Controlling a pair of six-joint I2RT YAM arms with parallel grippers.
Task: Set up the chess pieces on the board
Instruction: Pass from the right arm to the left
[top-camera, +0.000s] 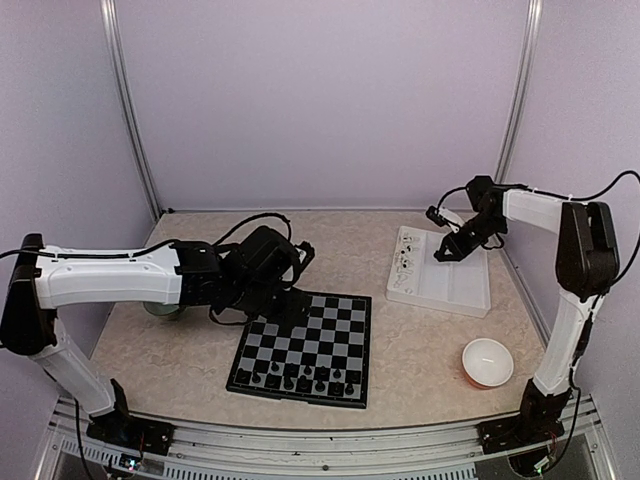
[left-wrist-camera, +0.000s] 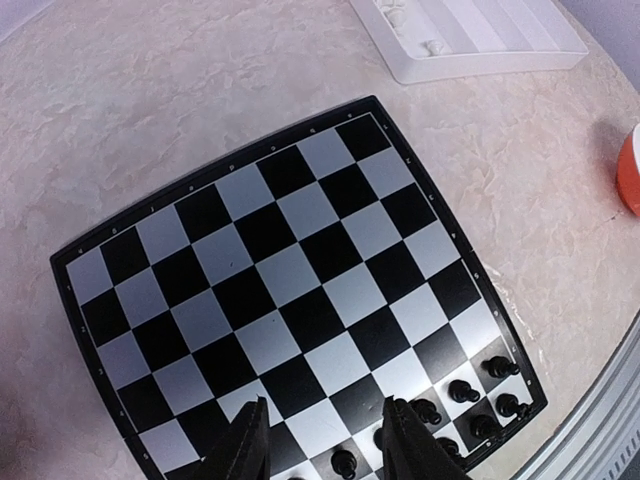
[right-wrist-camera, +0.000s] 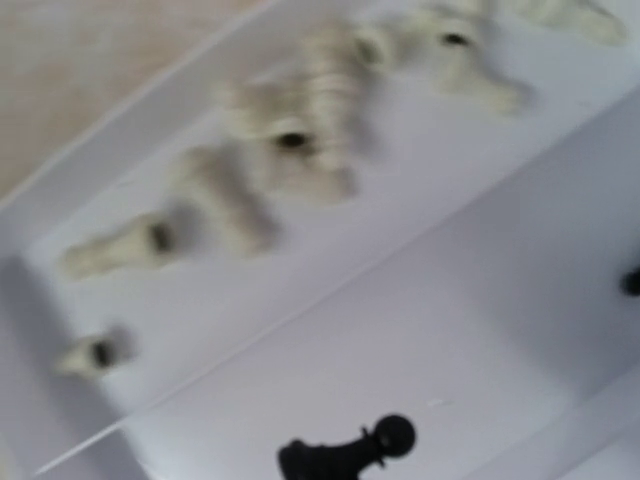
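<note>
Left pincer hangs spread above the board, nothing between its fingers; black chess pieces stand along the board's near rows, some cut off here; right pincer is over the tray; only its wrist view shows blurred white pieces and one black pawn, its fingers out of frame, but that pincer is shut.

Robot test cell in a laboratory.
Plain lilac wall panels and slim aluminium posts enclose a beige marble-patterned tabletop; two white-and-black robot arms stand on its metal rail.
</note>
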